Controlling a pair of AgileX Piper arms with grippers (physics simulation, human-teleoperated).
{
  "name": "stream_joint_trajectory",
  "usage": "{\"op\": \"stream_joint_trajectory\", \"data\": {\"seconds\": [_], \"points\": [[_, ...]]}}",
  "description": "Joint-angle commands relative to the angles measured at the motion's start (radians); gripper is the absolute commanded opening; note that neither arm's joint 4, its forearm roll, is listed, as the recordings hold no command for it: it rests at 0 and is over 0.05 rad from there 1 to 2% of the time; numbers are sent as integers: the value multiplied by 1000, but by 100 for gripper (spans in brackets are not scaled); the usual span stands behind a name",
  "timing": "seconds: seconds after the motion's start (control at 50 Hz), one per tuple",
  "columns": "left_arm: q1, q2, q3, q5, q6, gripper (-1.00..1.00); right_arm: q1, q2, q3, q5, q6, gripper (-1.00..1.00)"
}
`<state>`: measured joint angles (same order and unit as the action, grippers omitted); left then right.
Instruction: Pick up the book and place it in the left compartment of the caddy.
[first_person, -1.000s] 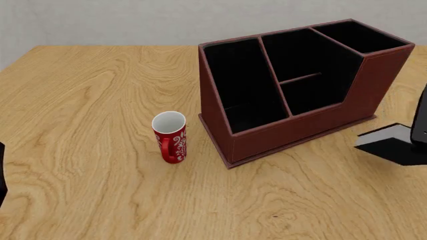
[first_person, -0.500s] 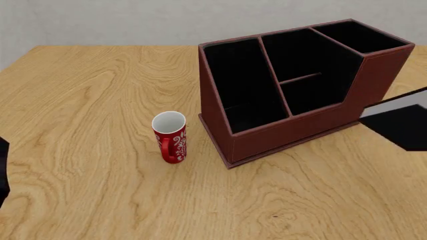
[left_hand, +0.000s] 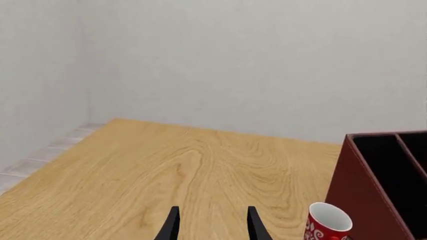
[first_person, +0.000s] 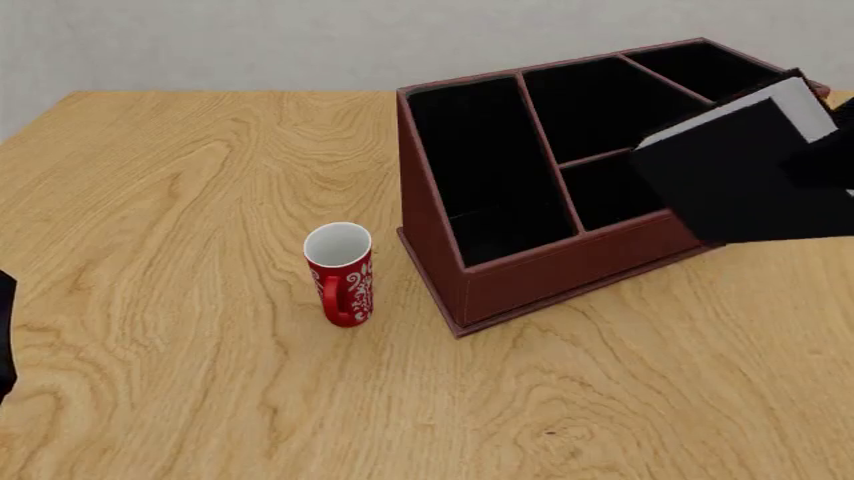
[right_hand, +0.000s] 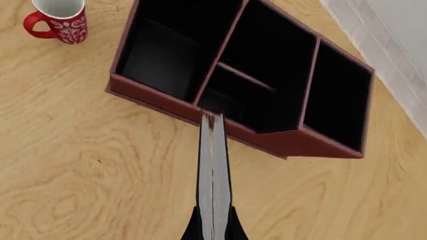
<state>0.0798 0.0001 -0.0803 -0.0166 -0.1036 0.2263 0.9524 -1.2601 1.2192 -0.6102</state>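
Note:
The black book (first_person: 741, 175) with white page edges hangs tilted in the air at the right, in front of the caddy's right half. My right gripper (right_hand: 213, 231) is shut on it. In the right wrist view the book (right_hand: 213, 170) shows edge-on, above the table just before the caddy's front wall (right_hand: 167, 102). The dark red-brown caddy (first_person: 534, 275) stands right of centre. Its left compartment (first_person: 481, 160) is the long black slot nearest the mug, and nothing shows in it. My left gripper (left_hand: 212, 227) is open above bare wood, far left of the caddy (left_hand: 360, 190).
A red patterned mug (first_person: 340, 272) stands upright just left of the caddy, also in the wrist views as the mug (right_hand: 59, 20) and the mug (left_hand: 327, 225). A grey wall runs behind the table's far edge.
The book has risen from low at the table's right edge and moved up and left, now overlapping the caddy's right side. The left arm has stayed put.

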Motion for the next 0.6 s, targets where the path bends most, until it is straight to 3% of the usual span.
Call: {"op": "stream_joint_trajectory", "data": {"seconds": [0.02,0.28,0.3,0.32,0.36,0.6], "points": [[-2,0,5,-13,-10,100,74,56,-87,1,111,-100],[-2,0,-9,-6,-27,100,141,86,-89,1,138,-100],[-3,0,-8,-7,-29,100,148,91,-98,1,147,-100],[-2,0,-10,-8,-32,100,169,105,-114,1,209,-100],[-1,0,-10,-8,-35,100,161,110,-123,1,161,-100],[11,0,5,-19,-50,100,174,165,-170,1,142,-100]]}}
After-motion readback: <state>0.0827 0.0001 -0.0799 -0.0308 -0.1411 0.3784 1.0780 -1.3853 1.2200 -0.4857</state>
